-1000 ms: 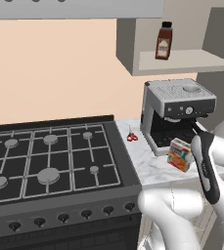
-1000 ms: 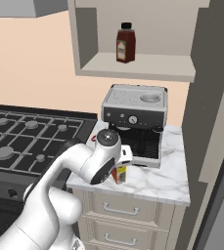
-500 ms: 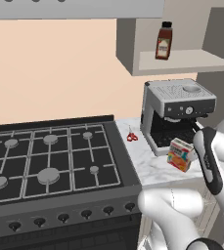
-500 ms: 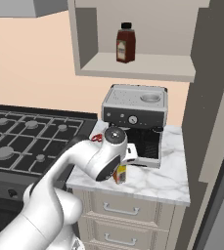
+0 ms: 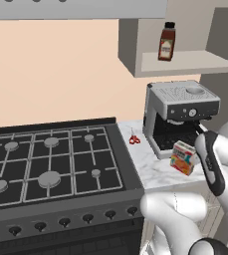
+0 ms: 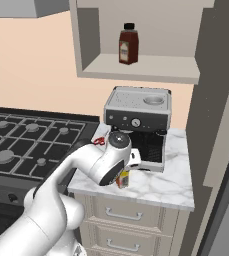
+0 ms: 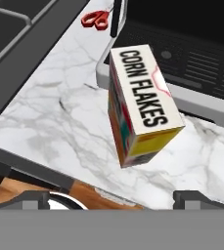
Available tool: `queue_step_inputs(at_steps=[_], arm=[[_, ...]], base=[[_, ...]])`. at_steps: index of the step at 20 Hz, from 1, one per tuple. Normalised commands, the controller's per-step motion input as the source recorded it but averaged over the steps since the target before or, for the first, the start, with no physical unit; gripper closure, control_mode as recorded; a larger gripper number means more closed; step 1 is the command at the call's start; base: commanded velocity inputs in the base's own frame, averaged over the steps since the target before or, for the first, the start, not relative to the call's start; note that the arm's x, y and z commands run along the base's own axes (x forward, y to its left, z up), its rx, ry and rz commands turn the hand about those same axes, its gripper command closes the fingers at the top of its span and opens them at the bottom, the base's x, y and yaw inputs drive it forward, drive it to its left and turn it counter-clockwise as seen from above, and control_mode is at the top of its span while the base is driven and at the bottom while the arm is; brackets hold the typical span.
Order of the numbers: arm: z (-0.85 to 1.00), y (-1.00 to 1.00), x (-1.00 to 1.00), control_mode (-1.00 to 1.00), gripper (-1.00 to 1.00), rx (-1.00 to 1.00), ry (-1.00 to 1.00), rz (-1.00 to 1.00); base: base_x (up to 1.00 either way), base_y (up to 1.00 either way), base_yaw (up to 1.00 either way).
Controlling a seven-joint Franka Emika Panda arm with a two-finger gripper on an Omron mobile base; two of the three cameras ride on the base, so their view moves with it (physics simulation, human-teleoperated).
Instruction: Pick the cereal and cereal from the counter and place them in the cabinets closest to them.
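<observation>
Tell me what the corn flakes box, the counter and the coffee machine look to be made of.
Corn flakes box: printed cardboard, matte, with sharp folded edges. Counter: polished white marble, going by its grey veins; could be imitation. Coffee machine: apparently brushed metal shell, silver-grey, with dark, probably plastic front.

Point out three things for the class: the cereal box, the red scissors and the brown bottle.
cereal box (image 7: 144, 88): hand view, on its pale top face with the lettering.
red scissors (image 5: 134, 139): left base view, on the handles.
brown bottle (image 6: 128, 47): right base view, on its label.
</observation>
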Motion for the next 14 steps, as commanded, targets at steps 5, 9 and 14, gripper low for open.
queue_step_inputs(at_steps=[5,9,14], arm=[[-0.22,0.00,0.13,-1.00,-1.00,-0.03,0.00,0.00],[-0.15,0.00,0.26,-1.00,-1.00,0.00,-0.01,0.01],[-0.12,0.00,0.23,-1.00,-1.00,0.00,0.00,0.03]], base=[[0.00,0.00,0.00],[0.00,0.00,0.00],[0.00,0.00,0.00]])
